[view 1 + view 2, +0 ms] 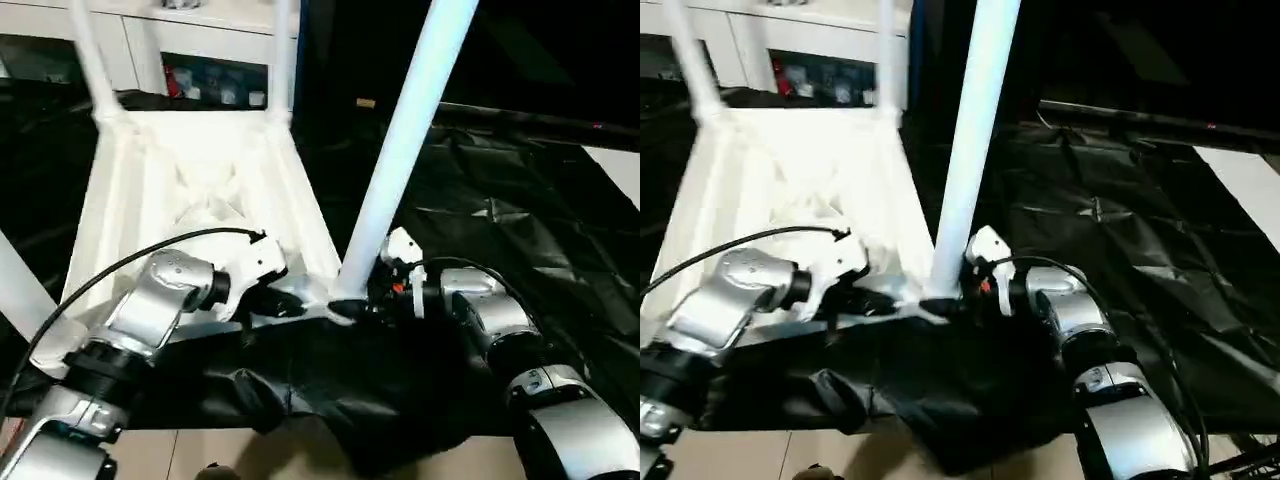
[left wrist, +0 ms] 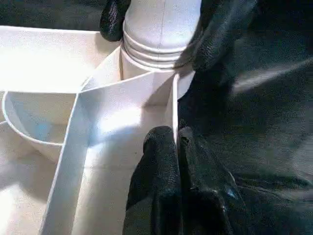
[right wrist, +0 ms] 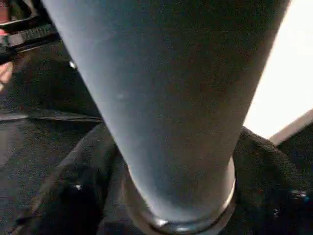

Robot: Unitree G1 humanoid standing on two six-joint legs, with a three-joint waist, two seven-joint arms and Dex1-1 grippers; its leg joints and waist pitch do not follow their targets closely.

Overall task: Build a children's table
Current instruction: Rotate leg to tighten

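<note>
Black plastic sheeting [image 1: 520, 210] carries our upturned white ribbed tabletop [image 1: 190, 190]. Our left gripper [image 2: 176, 142] pinches its edge wall; our right gripper [image 1: 372, 292] closes on 1 white tapered leg [image 1: 405, 140] at the corner socket [image 2: 146, 63]. Next: seat it fully.

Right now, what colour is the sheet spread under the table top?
Black, a crinkled glossy sheet under the white table top; the left eye view shows it best.
</note>
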